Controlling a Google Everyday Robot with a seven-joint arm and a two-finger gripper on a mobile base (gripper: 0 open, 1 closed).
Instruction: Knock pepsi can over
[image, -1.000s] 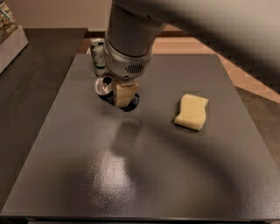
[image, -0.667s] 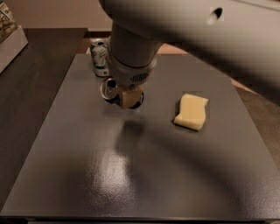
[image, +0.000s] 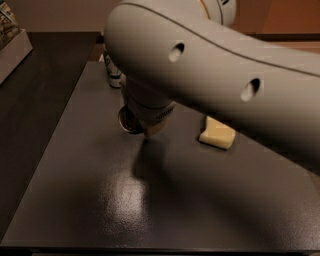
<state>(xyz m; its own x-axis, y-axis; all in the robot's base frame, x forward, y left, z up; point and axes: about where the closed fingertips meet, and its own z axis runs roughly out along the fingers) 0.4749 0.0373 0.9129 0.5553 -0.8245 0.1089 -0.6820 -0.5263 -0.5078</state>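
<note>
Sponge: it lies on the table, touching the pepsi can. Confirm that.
Wrong: the camera view shows the sponge on the table but apart from the pepsi can, off to its right. The gripper sits at the can, between the two.

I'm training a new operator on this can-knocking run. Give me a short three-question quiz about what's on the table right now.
1. True or false: the yellow sponge lies on the dark table, apart from the gripper.
2. Which is nearest the gripper? A) pepsi can B) silver-white can C) yellow sponge
3. How many cans are in view?
Key: 1 true; 2 A, the gripper sits right beside it near the table's far left; 3 two.
</note>
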